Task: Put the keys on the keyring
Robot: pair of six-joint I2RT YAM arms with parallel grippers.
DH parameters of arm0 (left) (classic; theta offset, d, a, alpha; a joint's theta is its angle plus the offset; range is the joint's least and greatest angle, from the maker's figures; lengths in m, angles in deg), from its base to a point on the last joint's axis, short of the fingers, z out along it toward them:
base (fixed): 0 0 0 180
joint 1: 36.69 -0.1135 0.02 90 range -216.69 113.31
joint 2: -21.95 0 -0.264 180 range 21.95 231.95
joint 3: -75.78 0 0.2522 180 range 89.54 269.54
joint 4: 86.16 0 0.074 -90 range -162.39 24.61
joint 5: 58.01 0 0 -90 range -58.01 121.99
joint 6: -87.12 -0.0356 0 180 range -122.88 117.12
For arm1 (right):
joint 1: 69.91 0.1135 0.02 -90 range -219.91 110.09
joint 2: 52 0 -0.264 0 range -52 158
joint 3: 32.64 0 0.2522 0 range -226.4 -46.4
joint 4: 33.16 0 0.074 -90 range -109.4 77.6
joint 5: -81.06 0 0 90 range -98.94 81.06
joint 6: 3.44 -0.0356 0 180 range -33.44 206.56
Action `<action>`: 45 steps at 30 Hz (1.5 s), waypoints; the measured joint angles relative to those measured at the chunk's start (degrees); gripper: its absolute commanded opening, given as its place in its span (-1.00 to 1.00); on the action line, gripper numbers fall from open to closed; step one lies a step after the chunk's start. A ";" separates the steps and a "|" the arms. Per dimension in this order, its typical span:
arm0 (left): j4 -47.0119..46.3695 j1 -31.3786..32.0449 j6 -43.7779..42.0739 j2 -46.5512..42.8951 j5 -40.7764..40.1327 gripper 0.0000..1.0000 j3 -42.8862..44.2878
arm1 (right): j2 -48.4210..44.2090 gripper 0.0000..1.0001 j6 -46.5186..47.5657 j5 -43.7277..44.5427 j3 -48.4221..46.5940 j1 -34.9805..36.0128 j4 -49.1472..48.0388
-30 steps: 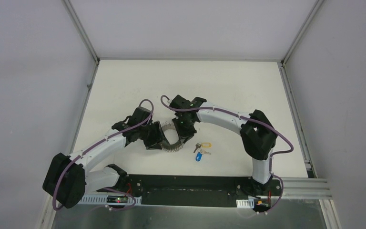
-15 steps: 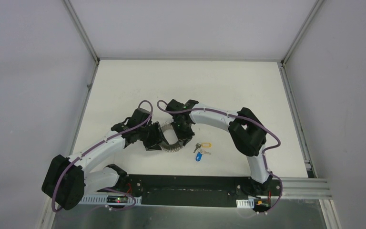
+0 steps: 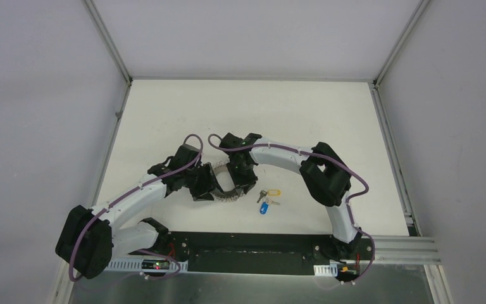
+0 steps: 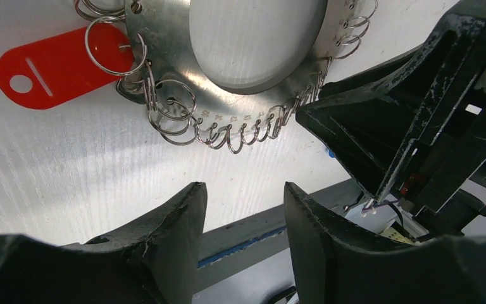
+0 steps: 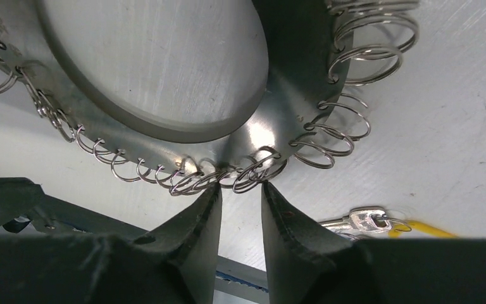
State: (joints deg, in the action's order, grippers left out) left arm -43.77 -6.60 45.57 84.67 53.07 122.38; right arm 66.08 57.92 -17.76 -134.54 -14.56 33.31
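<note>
The keyring [image 3: 229, 195] is a shiny metal disc [image 4: 253, 57] edged with several small wire rings [image 5: 240, 174], and a red tag [image 4: 50, 66] hangs on one of them. In the top view the yellow-tagged key [image 3: 273, 192] and the blue-tagged key [image 3: 264, 207] lie loose on the table just right of the disc. My left gripper [image 4: 243, 193] stands open on the disc's left side with nothing between its fingers. My right gripper [image 5: 242, 190] is narrowly open, its tips touching the rings at the disc's near rim and a wire ring between them. The yellow-tagged key [image 5: 364, 220] shows beside its right finger.
The white table [image 3: 304, 126] is fenced by metal rails and grey walls. The black base plate [image 3: 247, 250] runs along the near edge. The two wrists crowd together over the disc, and the right gripper's black body [image 4: 411, 120] fills the right of the left wrist view.
The right arm's elbow has swung left and its wrist has shifted slightly left over the disc. Its jaws have parted a little. The left arm has barely moved.
</note>
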 measured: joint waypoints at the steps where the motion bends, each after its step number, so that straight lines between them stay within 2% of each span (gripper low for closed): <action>1: 0.00 0.00 0.02 0.00 0.00 0.00 -0.02 | 0.13 -0.38 0.00 0.20 0.00 0.02 -0.02; 6: 0.00 0.00 0.04 -0.20 -0.02 0.00 -0.76 | 0.31 -0.47 -0.04 1.36 -0.50 0.09 0.00; 11: -0.02 0.00 0.07 -0.33 -0.04 0.00 -0.96 | 0.31 -0.46 0.09 3.98 -1.36 0.39 0.50; 14: 0.00 0.00 0.09 -0.50 -0.04 0.00 -0.96 | 0.31 -0.36 0.35 5.44 -1.97 0.46 1.09; 20: 0.00 0.00 0.09 -0.72 -0.04 0.00 -0.96 | -0.09 0.00 1.38 5.42 -2.21 0.24 1.36; 24: -0.02 0.00 0.09 -0.98 -0.04 0.00 -0.96 | -2.75 0.15 1.77 0.87 0.07 -1.42 -1.07; 27: -0.02 0.00 0.09 -0.98 -0.04 0.00 -0.96 | -5.57 0.18 1.73 -3.61 2.29 -4.90 -3.61; 32: 0.00 0.00 0.20 -1.01 -0.04 0.00 -0.98 | -6.32 0.16 2.08 -7.17 1.88 -12.15 -6.62; 36: -0.04 0.00 0.42 -1.31 -0.04 0.00 -1.53 | -2.60 0.09 2.95 -8.50 -3.34 -14.88 -6.32; 41: -0.02 0.00 1.66 -1.40 -0.09 -0.05 -2.58 | 3.76 -0.14 3.65 -10.34 -9.29 -14.86 -6.56; 45: -0.02 0.00 2.78 -1.18 -0.17 -0.13 -3.28 | 6.82 -0.35 3.82 -11.61 -9.68 -14.86 -6.14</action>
State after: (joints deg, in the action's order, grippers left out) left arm -43.79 -6.60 48.34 83.49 52.90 119.10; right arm 72.90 61.74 -29.36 -144.22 -29.42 27.17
